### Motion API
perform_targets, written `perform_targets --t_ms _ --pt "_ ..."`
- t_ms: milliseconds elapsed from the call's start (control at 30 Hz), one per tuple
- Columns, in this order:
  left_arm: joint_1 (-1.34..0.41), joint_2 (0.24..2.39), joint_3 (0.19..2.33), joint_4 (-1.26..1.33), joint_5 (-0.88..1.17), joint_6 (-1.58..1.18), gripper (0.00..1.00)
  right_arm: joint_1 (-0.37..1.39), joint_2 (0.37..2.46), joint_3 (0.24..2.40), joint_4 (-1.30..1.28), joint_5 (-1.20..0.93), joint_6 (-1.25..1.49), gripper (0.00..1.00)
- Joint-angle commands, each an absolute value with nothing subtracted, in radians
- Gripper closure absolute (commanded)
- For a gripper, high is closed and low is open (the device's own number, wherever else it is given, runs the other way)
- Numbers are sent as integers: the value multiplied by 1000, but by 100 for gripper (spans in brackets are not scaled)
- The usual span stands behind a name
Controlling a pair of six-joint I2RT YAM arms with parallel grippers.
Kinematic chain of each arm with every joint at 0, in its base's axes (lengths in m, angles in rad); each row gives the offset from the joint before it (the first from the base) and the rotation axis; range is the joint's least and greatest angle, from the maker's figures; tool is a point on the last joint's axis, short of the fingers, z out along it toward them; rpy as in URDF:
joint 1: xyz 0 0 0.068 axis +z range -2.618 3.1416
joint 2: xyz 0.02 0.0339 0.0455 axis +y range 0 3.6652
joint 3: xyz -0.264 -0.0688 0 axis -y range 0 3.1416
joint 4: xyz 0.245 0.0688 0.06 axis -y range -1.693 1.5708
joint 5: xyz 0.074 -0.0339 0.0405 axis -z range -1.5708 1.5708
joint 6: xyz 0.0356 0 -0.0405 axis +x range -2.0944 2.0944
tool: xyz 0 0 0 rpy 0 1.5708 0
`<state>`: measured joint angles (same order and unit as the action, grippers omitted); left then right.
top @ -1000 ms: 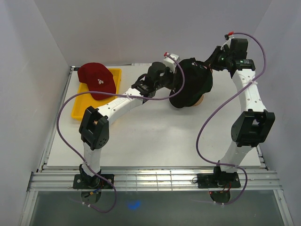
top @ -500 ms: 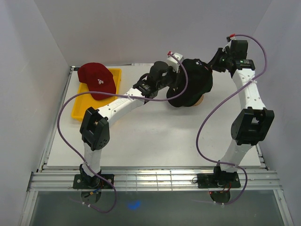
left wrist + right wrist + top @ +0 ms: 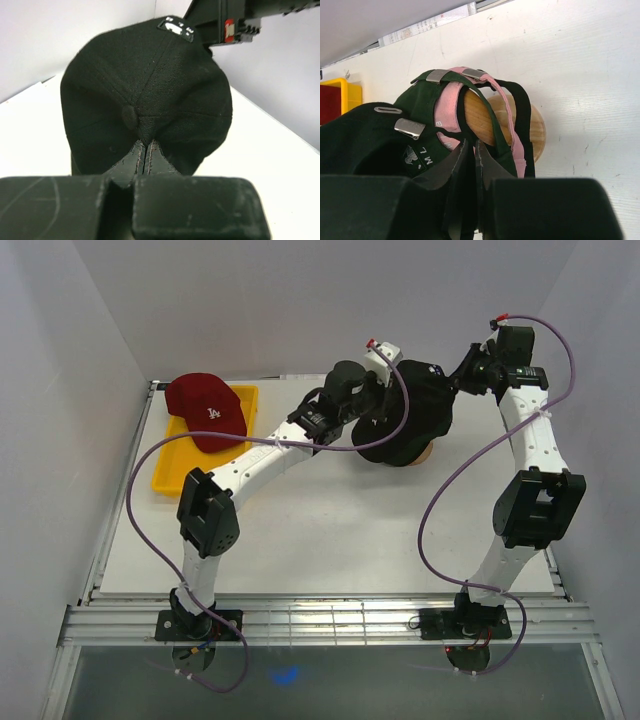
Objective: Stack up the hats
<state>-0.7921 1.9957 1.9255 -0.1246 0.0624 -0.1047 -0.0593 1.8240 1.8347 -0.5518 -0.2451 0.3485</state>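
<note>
1. A black cap (image 3: 150, 85) fills the middle, its crown facing the camera and its top button (image 3: 130, 116) just left of centre.
2. The left gripper (image 3: 145, 150) has its fingers pressed together, pinching crown fabric beside the button.
3. A white-printed label (image 3: 176, 26) sits at the cap's far edge.
4. Black hardware (image 3: 235, 15) with a red tab meets that edge.
5. A white table (image 3: 280, 165) lies below.

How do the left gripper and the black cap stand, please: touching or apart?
Touching: the left wrist view shows the left gripper shut, pinching the black cap at its crown.
</note>
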Motion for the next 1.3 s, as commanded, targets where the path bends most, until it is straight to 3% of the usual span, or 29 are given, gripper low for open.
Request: perform_targets --t_ms 0,800,1267 --pt "-796 1996 1936 -138 38 -94 100 -67 1832 1842 -543 -244 337 85" --pt "-801 1985 1750 -71 43 -173 100 -77 1878 1873 -542 -267 341 81" --pt "-799 2036 1966 -212 110 -348 100 -83 1878 1945 -574 -268 350 83"
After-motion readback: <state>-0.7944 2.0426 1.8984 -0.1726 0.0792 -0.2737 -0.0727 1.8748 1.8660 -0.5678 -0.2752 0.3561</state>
